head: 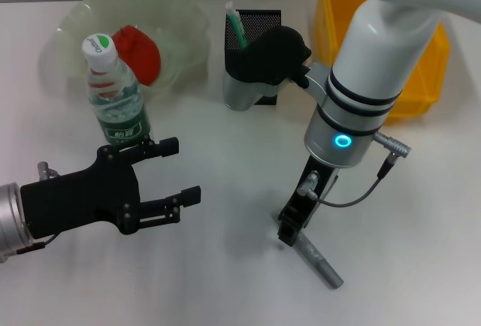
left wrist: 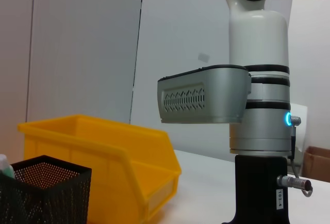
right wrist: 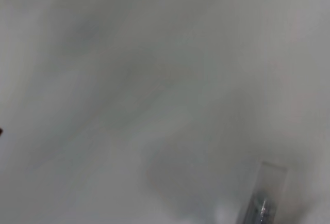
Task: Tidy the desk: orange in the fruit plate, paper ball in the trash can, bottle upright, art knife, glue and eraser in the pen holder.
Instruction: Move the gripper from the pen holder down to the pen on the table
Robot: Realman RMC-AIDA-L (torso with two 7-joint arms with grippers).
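Observation:
The orange (head: 139,52) lies in the fruit plate (head: 188,18) at the back left. In front of the plate the bottle (head: 114,93) stands upright. My left gripper (head: 176,170) is open just beside the bottle's base, holding nothing. The art knife (head: 237,27) sticks out of the pen holder (head: 259,22). My right gripper (head: 289,230) points down at one end of the glue (head: 319,262), which lies flat on the table; the glue (right wrist: 263,198) also shows in the right wrist view. The trash can (head: 421,70) is at the back right. Paper ball and eraser are out of view.
The right arm's white forearm (head: 368,93) leans in front of the trash can. A grey cable (head: 361,191) loops off its wrist. In the left wrist view the trash can (left wrist: 103,157) stands behind the pen holder (left wrist: 41,193).

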